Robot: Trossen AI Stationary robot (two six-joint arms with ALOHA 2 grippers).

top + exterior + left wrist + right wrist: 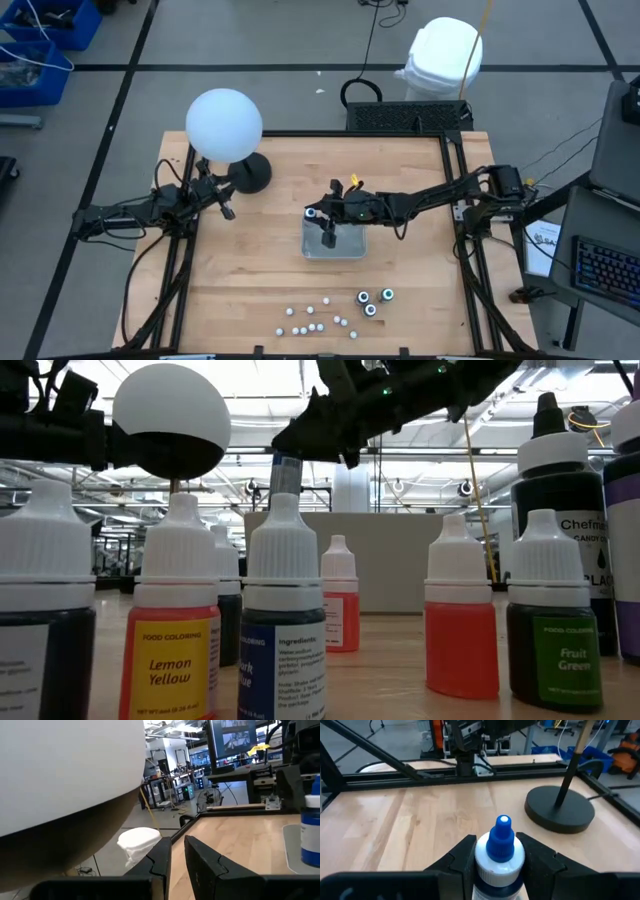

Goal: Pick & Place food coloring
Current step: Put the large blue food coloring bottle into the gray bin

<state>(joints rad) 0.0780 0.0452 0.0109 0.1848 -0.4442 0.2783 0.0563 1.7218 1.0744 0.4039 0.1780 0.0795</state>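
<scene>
Gripping a blue-capped bottle (pixel 499 851) by its shoulders, our right hand (pixel 498 856) could let it slip onto the tray (pixel 350 247) below.

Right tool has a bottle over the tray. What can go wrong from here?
1. The right tool grips the blue-capped food coloring bottle just below its cap, so it may swing or slip on release.
2. The clear rectangular plastic tray is small; released off-centre or tilted, the bottle could tip or land on the rim.
3. The left tool, parked by the white globe lamp, poses little risk.
</scene>
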